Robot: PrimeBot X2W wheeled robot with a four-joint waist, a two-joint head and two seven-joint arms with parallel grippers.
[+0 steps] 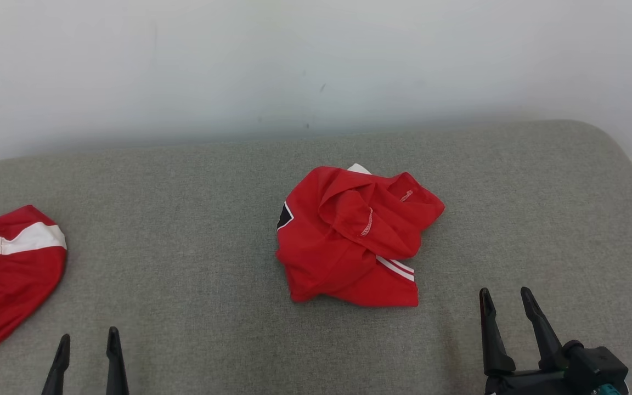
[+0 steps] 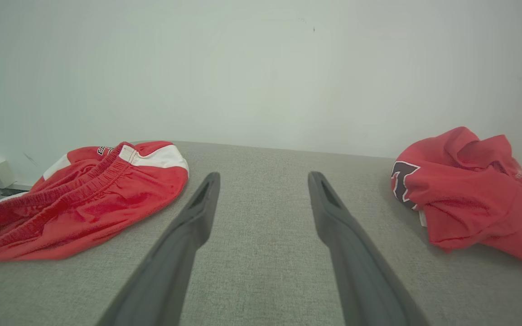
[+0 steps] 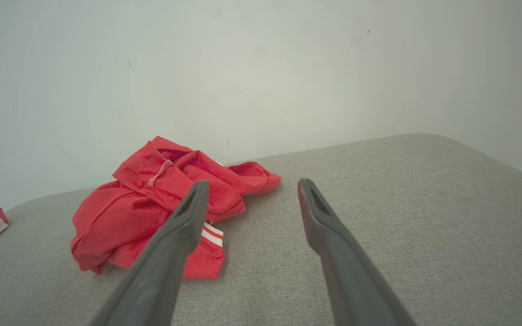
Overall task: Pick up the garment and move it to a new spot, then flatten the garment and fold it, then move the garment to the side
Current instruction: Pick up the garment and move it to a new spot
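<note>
Left claw [image 1: 88,333] and right claw [image 1: 504,291] spread wide, both empty.
Crumpled red garment [image 1: 349,236] mid-pad [image 1: 184,230], near right claw — not touching; red shorts [image 1: 9,269] at left edge.

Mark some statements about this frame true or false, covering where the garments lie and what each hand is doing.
1. The crumpled garment lies on the grey cushion. True.
2. The right hand is shut on the crumpled garment. False: its fingers stand apart, short of the cloth.
3. A second red garment with a white band lies at the robot's left. True.
4. The crumpled garment is folded flat. False: it is bunched in a heap.
5. The left hand is open and holds nothing. True.
</note>
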